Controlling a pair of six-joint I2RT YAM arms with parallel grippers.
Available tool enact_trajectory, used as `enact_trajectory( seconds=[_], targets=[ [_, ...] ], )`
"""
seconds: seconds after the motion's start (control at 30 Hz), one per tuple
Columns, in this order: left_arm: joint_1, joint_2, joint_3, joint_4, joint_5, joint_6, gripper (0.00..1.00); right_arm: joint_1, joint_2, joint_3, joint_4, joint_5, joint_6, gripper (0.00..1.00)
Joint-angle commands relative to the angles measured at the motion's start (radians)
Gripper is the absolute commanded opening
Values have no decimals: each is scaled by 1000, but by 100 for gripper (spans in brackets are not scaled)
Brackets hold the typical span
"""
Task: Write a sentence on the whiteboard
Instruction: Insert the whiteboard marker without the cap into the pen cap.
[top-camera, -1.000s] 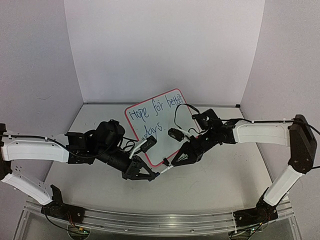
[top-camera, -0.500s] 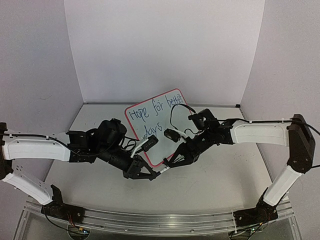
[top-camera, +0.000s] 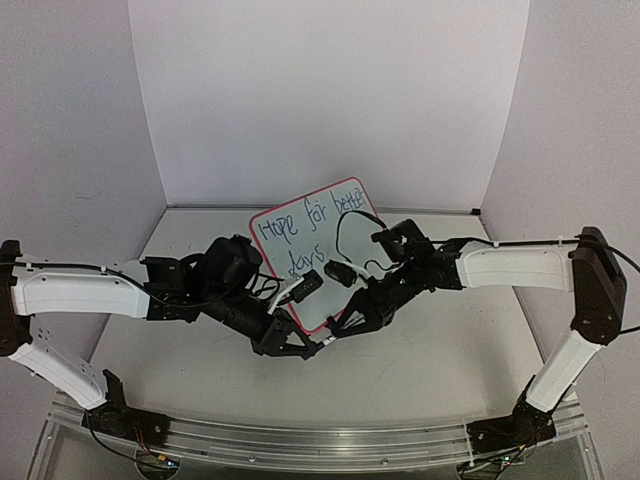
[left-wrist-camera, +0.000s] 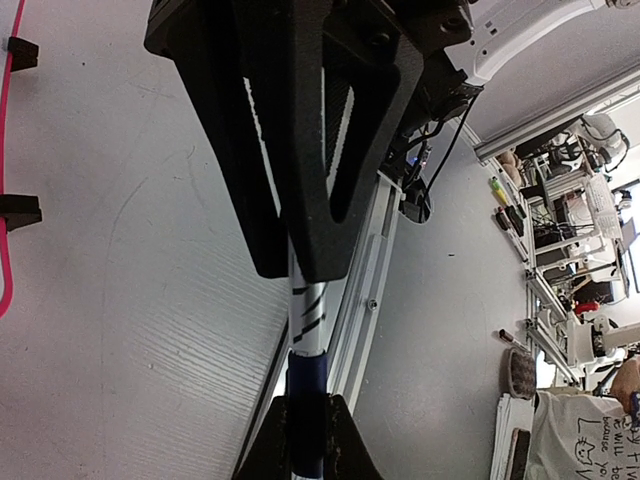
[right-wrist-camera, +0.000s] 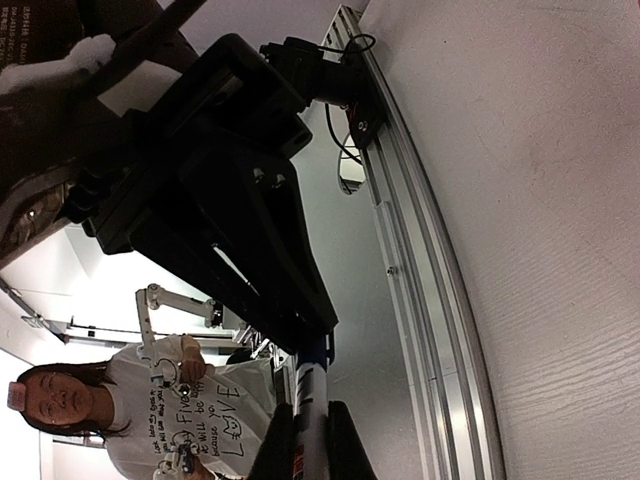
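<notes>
Walls (top-camera: 330, 90) shut me in at 9, 12 and 3 o'clock, and the rail (top-camera: 320, 445) runs along the near edge at 6. The widest bare tabletop (top-camera: 430, 350) lies from 3 round to 6 o'clock of my tools, with a narrower strip at 8. The whiteboard (top-camera: 328, 243) is at the middle of the tabletop, its written face turned toward me. Its top edge and the sentence (top-camera: 310, 215) run from 8 o'clock up to 2. My right arm covers its lower right part, so I cannot tell which side is the longer. In the left wrist view its red frame and two black feet (left-wrist-camera: 20, 212) show at the left edge, the feet on the tabletop. My left tool (top-camera: 312, 347) and right tool (top-camera: 335, 326) meet tip to tip just at 6 o'clock of the whiteboard's near corner, close beside it. Whether they touch it I cannot tell. Both are closed on one marker (left-wrist-camera: 305, 320): the left pinches the blue end, the right clamps the white striped barrel. The marker lies along the line between them, from 8 to 2 o'clock.
</notes>
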Motion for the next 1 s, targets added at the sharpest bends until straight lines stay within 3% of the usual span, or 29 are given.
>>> enact_trajectory(
  seconds=[0.0,0.97],
  targets=[
    [14,8,84,104,-1,32,0,31,20,37,35,-1,-15,0],
    [22,-13,112,170,11,86,0,74,18,40,74,-8,15,0]
  ],
)
